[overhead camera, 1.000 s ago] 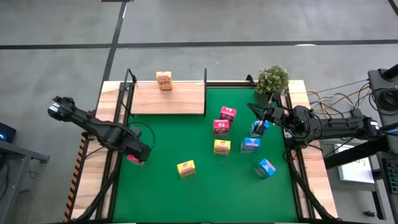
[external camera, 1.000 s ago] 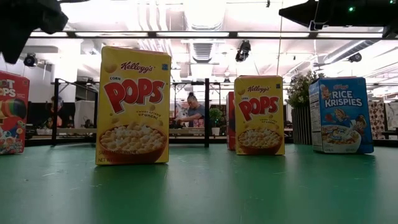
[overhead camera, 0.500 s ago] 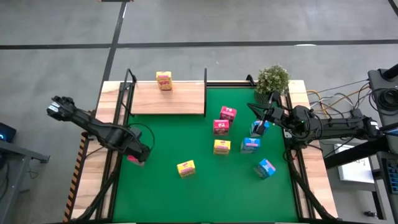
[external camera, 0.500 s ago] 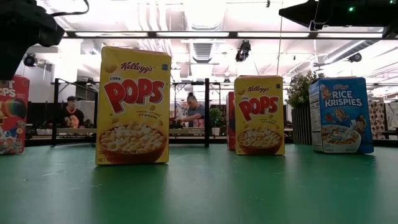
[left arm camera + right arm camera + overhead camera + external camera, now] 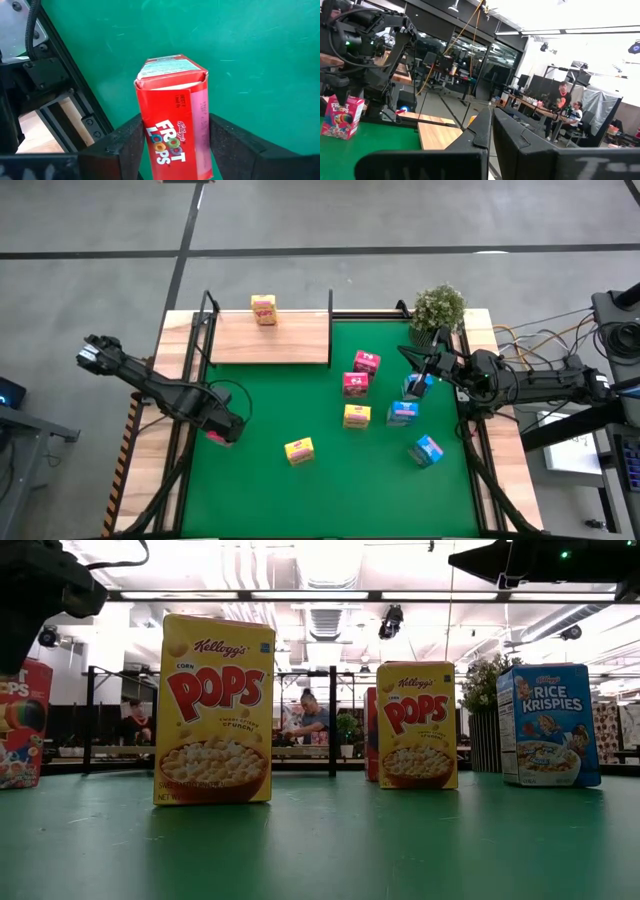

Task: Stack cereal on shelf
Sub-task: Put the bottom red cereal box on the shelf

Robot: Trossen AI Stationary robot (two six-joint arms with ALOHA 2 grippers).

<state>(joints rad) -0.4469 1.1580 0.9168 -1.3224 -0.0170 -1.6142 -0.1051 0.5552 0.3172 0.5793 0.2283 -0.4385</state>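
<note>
Shelf at the mat's far-left corner carries one yellow box; left gripper brackets a Froot Loops box, grip uncertain; right gripper clenched.

From my station I see the green mat covering most of the light wooden table. A small potted plant sits at the far right corner, showing in the low view beside the mat's edge. Cables trail over the grey floor to the right of the table. Beyond it, a person sits at a desk, one more person is standing farther back, and ceiling lights glare overhead.
</note>
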